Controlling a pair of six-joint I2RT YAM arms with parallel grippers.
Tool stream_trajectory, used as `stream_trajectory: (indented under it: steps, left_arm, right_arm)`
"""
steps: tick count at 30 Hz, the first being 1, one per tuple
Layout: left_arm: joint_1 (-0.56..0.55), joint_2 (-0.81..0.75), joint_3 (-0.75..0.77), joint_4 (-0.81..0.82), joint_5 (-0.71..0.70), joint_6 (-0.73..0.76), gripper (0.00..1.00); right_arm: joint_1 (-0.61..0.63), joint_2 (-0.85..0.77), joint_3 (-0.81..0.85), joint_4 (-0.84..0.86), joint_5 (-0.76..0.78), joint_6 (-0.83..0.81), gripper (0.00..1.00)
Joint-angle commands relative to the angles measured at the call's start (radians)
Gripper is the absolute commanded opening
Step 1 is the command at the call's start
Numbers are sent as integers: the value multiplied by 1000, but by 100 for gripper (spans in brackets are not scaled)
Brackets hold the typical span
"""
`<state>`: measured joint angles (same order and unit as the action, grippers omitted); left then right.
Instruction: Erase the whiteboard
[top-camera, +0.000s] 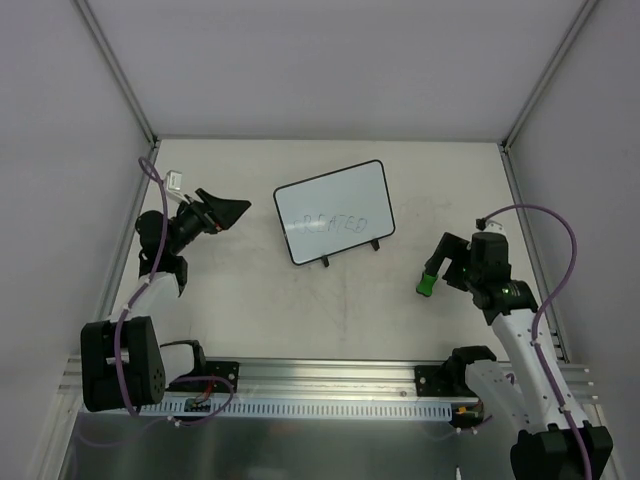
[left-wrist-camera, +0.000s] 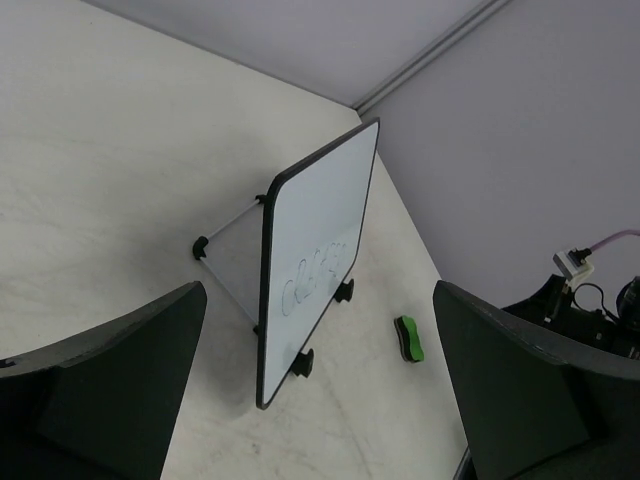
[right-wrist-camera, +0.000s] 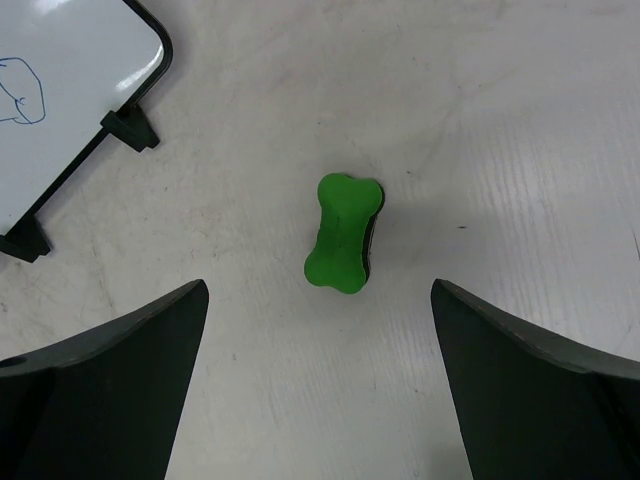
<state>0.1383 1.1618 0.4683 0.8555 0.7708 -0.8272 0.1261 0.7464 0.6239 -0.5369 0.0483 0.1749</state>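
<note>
Both arms are flanking the whiteboard (top-camera: 334, 212), which is standing tilted on its black feet at mid-table, faint writing on its face
You are holding the left gripper (top-camera: 228, 210) with jaws spread wide and empty, facing the board from the left; the right gripper (top-camera: 447, 262) is hanging equally spread above the green bone-shaped eraser (right-wrist-camera: 343, 233), which is lying untouched on the table (top-camera: 250, 310) near the board's right foot

Left claw (top-camera: 226, 213) wide open, facing inward, right claw (top-camera: 441, 263) wide open, pointing down
</note>
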Motion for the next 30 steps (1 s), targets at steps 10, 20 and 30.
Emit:
stream_trajectory:
  steps: [10,20,30]
  left_arm:
    - [-14,185,35,286,99,49,99]
    - [-83,304,113,283,41,129,99]
    - [-111,368,141,320,41,165,99]
  right_arm:
    - [67,237,71,-3,61,6,91]
    - [124,356,76,26,143,83,73]
    - [158,475,86,87,179,147,74]
